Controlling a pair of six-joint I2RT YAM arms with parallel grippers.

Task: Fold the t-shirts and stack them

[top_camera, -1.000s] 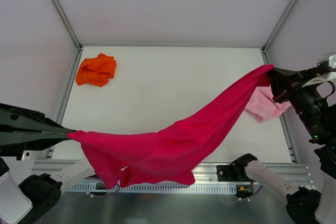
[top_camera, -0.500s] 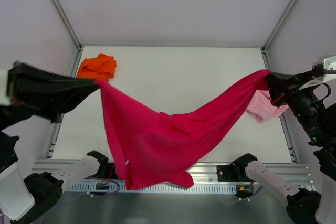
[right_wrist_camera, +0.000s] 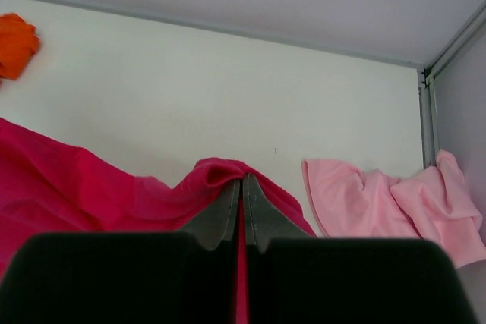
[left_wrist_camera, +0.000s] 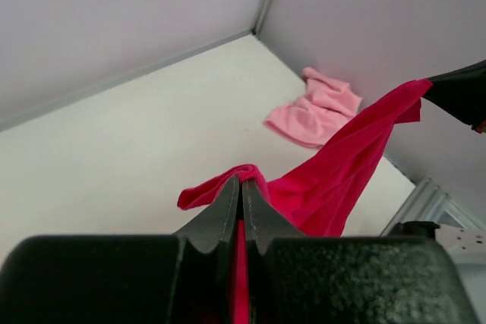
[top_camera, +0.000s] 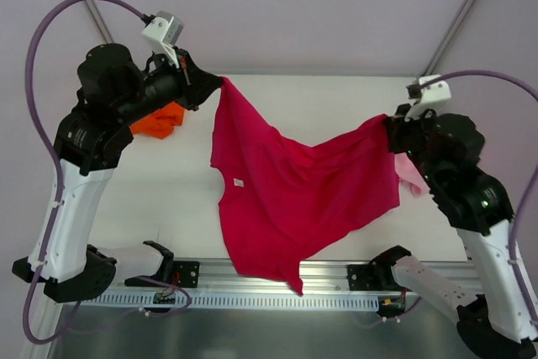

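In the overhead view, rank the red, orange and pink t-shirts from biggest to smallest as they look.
1. red t-shirt, hanging spread out, by far the largest.
2. orange t-shirt, crumpled, partly behind the left arm.
3. pink t-shirt, only a sliver past the right arm, so ranks two and three are unsure.

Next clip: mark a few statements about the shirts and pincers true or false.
1. The left pincer and right pincer are both shut on the red t-shirt. True.
2. The red t-shirt lies flat on the table. False: it hangs stretched between the pincers.
3. The orange t-shirt is neatly folded. False: it lies crumpled, far left.
4. The pink t-shirt lies crumpled near the table's right edge. True.
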